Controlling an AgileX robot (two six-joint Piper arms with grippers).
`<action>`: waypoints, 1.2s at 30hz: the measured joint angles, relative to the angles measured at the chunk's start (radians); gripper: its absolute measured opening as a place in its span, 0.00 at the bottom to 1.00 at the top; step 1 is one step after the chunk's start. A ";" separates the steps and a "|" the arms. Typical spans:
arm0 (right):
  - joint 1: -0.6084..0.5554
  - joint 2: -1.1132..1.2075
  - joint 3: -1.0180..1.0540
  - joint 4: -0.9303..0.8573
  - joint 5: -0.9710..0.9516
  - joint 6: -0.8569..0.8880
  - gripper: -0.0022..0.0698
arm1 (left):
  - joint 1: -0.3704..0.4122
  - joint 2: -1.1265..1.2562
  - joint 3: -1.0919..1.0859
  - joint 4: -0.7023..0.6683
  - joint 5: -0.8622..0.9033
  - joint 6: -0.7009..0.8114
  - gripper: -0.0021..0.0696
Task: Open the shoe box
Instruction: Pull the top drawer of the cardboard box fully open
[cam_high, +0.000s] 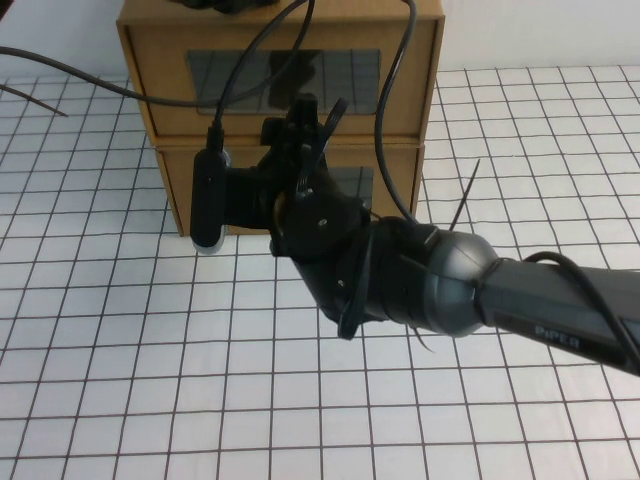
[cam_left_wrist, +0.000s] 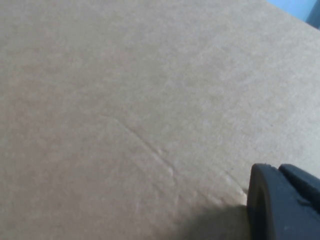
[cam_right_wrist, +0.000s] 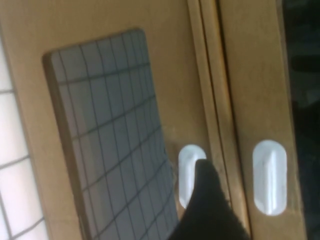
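2 cardboard shoe boxes (cam_high: 280, 70) stand stacked. Left gripper (cam_left_wrist: 285, 202) sits close over a plain cardboard face; whether it is apart or together cannot be told. Right gripper (cam_high: 300, 135), jaws together, clamps nothing. The lower shoe box (cam_high: 190, 190) lies directly ahead of it, and 1 fingertip (cam_right_wrist: 205, 200) overlaps a white oval (cam_right_wrist: 186, 160) beside the window (cam_right_wrist: 110, 130).

Sits stacked at the worktop's (cam_high: 150, 400) far side, upper box (cam_high: 160, 90) on lower shoe box (cam_high: 185, 190), right claw (cam_high: 312, 120) just before it, left claw (cam_left_wrist: 280, 200) close to cardboard (cam_left_wrist: 125, 100).
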 joint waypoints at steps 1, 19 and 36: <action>-0.007 0.000 0.000 -0.002 -0.016 -0.002 0.60 | 0.000 0.000 0.000 0.000 0.000 0.000 0.02; -0.048 0.021 0.000 -0.008 -0.095 -0.002 0.55 | 0.000 0.000 -0.002 0.000 0.002 0.000 0.02; -0.064 0.070 -0.070 -0.011 -0.090 -0.004 0.50 | 0.000 0.000 -0.002 0.000 0.004 -0.002 0.02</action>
